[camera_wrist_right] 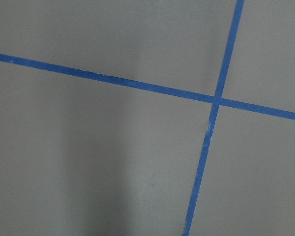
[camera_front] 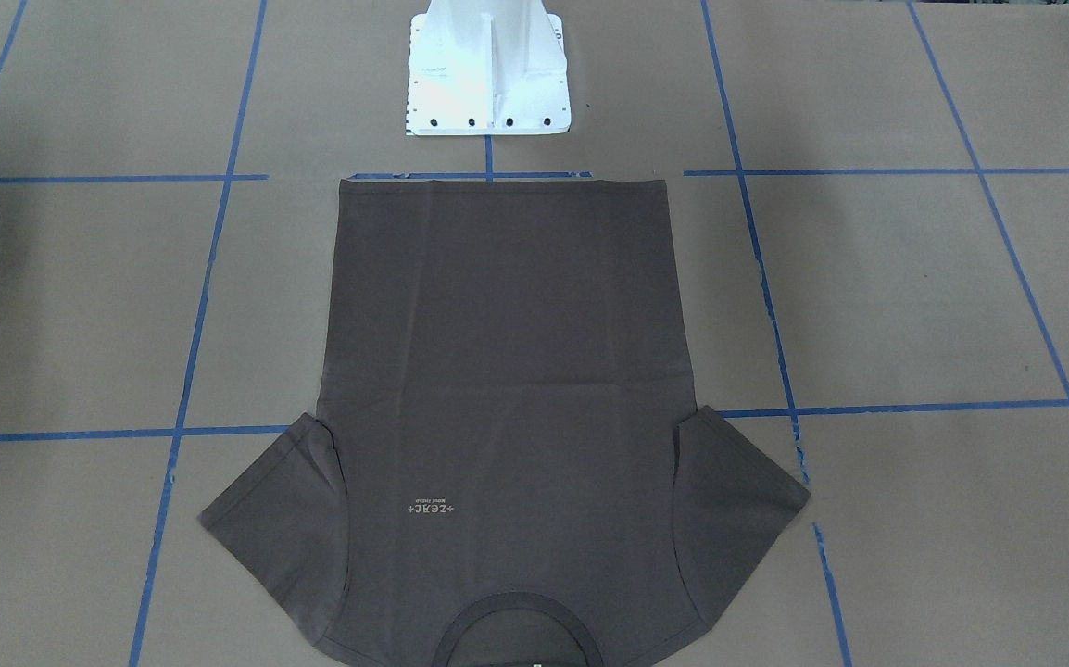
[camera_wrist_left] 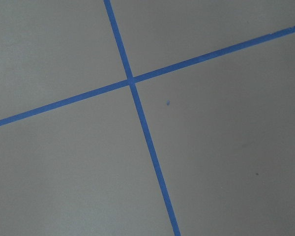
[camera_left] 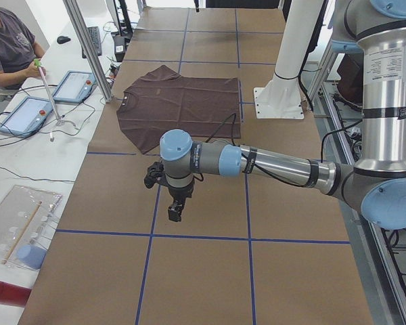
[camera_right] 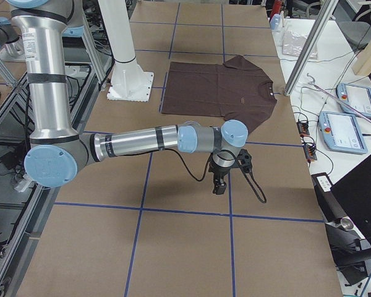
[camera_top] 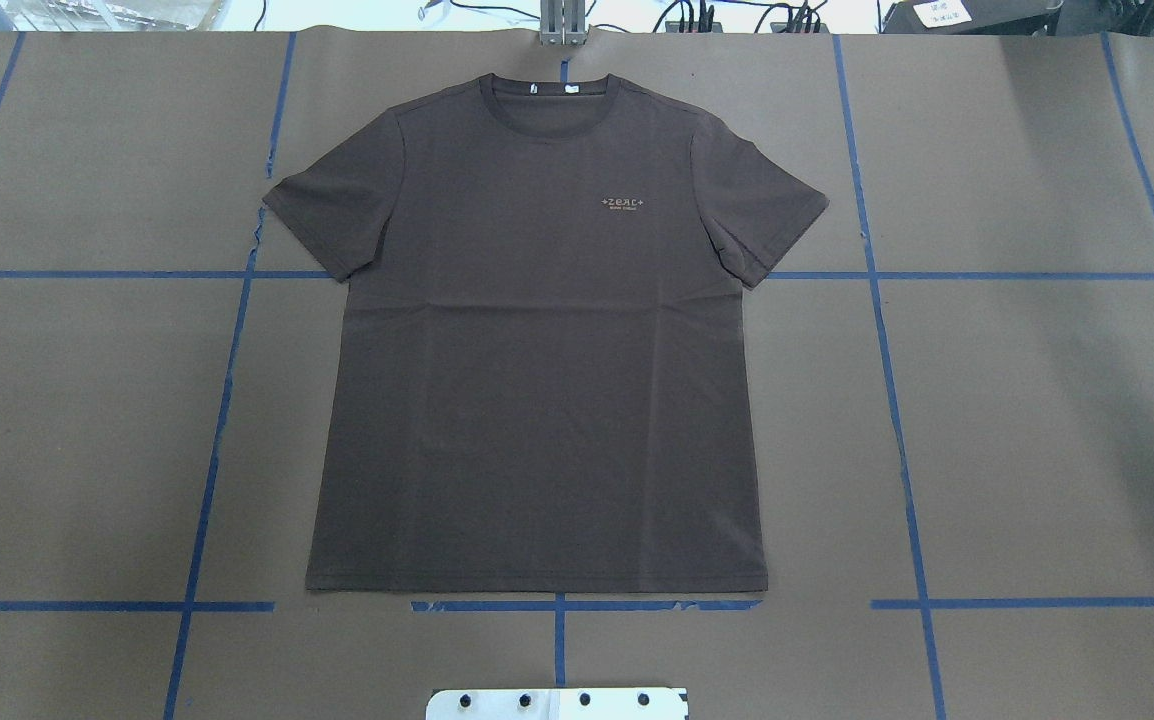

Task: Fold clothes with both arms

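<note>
The T-shirt [camera_top: 537,380] is laid flat and face up at the middle of the table [camera_top: 1037,420]. From overhead its collar [camera_top: 557,95] is at 12 o'clock and its hem [camera_top: 537,583] at 6 o'clock, near the white pedestal [camera_top: 557,703]. The sleeves are spread toward 10 and 2 o'clock. No fold is made yet, so the first grasp is judged to be the step in hand.

The left gripper [camera_left: 174,211] is held over bare paper well off the shirt's 9 o'clock side, and the right gripper [camera_right: 220,185] well off its 3 o'clock side. Only blue tape lines [camera_wrist_left: 132,81] are shown by the wrist cameras. Whether the jaws are wide or narrow cannot be told from the side views.

For a clean fold, matching points on the two sides should be pinched together. The thin cotton should be lifted evenly and kept taut between the arms, so that no crease is dragged in. A low approach is called for, since the cloth lies flat against the paper.
</note>
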Motion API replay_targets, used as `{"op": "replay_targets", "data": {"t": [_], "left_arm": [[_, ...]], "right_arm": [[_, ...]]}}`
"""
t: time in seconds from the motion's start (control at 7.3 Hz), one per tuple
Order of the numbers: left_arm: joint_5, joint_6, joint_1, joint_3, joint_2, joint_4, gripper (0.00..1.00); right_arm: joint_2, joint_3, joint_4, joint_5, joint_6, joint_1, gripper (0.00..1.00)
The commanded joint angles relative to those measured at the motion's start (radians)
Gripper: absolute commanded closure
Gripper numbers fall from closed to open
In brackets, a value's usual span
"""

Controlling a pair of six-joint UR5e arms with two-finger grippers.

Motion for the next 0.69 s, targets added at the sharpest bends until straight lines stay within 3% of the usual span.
{"op": "replay_targets", "data": {"t": [0.0, 0.27, 0.55], "left_arm": [[-0.014, 0.000, -0.001, -0.006, 0.000, 0.001, 0.00], [-0.037, -0.009, -0.001, -0.023, 0.005, -0.003, 0.00], [-0.084, -0.003, 0.001, -0.029, -0.010, -0.014, 0.00]], "right_arm": [[-0.005, -0.010, 0.020, 0.032, 0.002, 0.000, 0.00], [-0.005, -0.006, 0.023, 0.099, 0.002, -0.026, 0.00], [0.007, -0.003, 0.055, 0.102, 0.054, -0.086, 0.00]]}}
